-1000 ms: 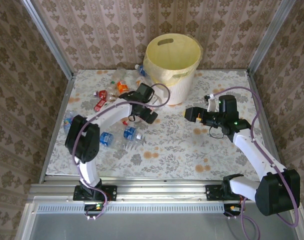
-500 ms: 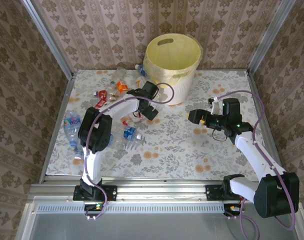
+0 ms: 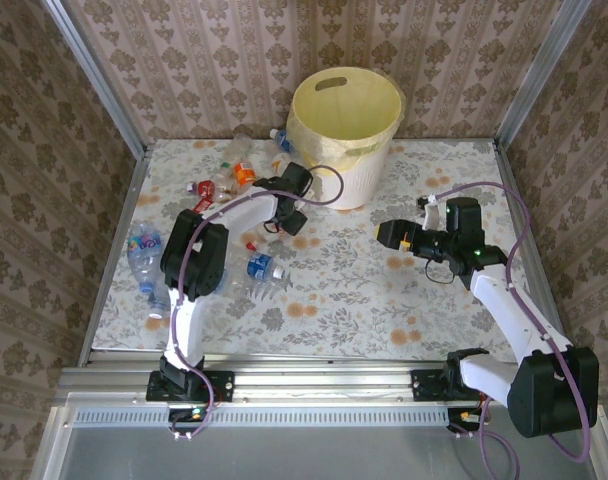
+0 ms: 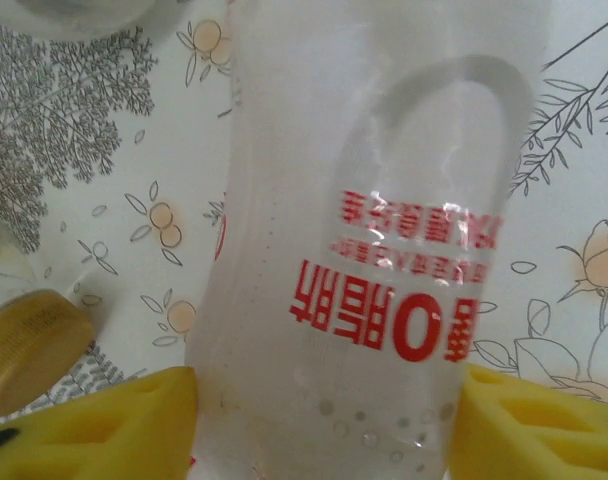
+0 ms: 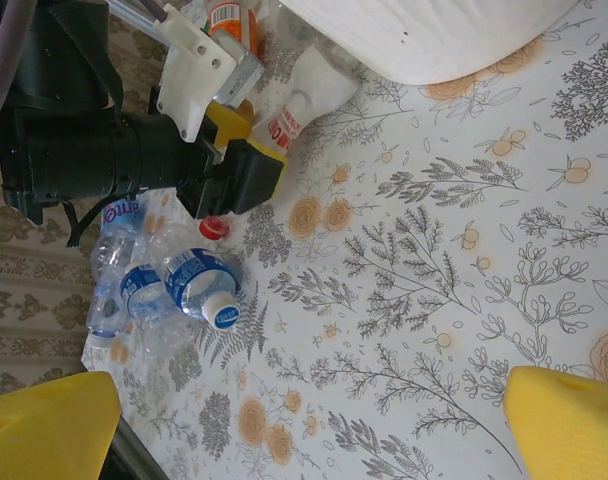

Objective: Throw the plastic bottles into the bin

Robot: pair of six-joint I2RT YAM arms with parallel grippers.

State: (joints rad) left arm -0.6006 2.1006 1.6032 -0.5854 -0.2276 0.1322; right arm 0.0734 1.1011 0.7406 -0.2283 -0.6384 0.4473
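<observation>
Clear bottle [image 4: 364, 250] is between your left gripper's closing fingers; once gripped, lift it over the bin [image 3: 364, 170] rim before releasing; right gripper [image 5: 304, 420] hangs spread.

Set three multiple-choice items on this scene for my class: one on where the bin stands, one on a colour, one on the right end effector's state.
1. Where on the table does the bin stand?
A. near edge
B. far edge, about the middle
C. near left corner

2. What colour is the lettering on the clear bottle between the left end effector fingers?
A. blue
B. red
C. green

3. The right end effector is:
A. open and empty
B. shut on a bottle
C. shut on a cap

Answers:
1 B, the top view shows it by the back wall.
2 B, the left wrist view shows red print.
3 A, its yellow fingers stand wide apart with nothing between them.
</observation>
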